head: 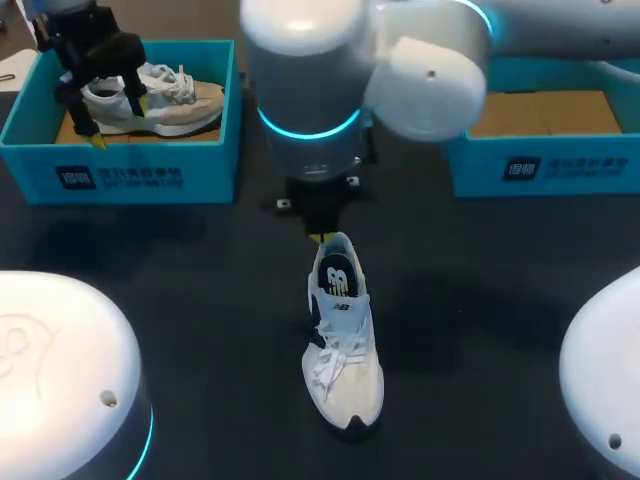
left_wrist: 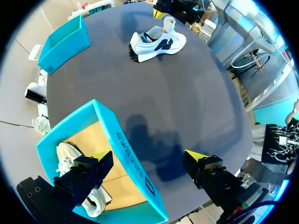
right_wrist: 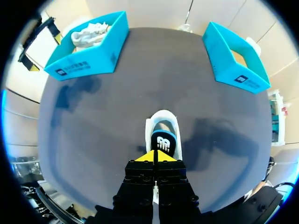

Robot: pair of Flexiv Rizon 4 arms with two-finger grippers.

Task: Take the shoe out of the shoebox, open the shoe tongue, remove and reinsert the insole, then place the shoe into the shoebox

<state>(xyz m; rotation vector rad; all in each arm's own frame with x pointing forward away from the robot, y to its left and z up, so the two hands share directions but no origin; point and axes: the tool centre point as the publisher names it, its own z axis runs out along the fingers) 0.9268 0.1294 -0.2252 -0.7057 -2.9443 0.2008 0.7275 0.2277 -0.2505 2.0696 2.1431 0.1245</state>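
Note:
A white shoe (head: 343, 345) lies on the dark table, toe toward the front edge. Its dark insole (head: 338, 275) with a white logo tilts up at the heel. My right arm reaches past the middle, and my right gripper (head: 320, 237) is shut on the insole's heel end (right_wrist: 162, 140), yellow tips together (right_wrist: 155, 156). The left wrist view shows this shoe (left_wrist: 156, 42) far ahead. A second pale shoe (head: 165, 100) lies in the left blue shoebox (head: 130, 175). My left gripper (head: 117, 121) hangs open above that box, one finger inside beside the shoe (left_wrist: 70, 156), the other outside the box wall (left_wrist: 126, 149).
A second blue shoebox (head: 545, 165) with a bare cardboard floor stands at the back right. Dark tabletop stretches between the two boxes and around the white shoe.

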